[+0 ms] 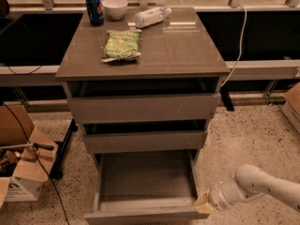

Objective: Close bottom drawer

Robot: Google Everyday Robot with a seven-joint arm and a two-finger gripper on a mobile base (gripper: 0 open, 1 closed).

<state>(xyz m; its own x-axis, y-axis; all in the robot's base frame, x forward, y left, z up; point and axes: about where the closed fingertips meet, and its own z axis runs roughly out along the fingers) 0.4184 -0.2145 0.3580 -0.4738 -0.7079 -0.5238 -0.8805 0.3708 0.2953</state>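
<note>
The bottom drawer (145,179) of the grey-brown cabinet (143,107) is pulled far out, and its deep grey box is empty. Its flat front (145,215) runs along the lower edge of the view. My white arm (262,186) reaches in from the lower right. My gripper (203,203) is low at the right end of the drawer front, touching or very close to its corner. The top drawer front (143,108) and the middle drawer front (144,141) stand slightly out.
On the cabinet top lie a green snack bag (121,45), a blue can (94,10), a white bowl (115,7) and a plastic bottle (151,17). Cardboard boxes (21,163) stand on the floor at the left, another (293,104) at the right. A cable (236,41) hangs behind.
</note>
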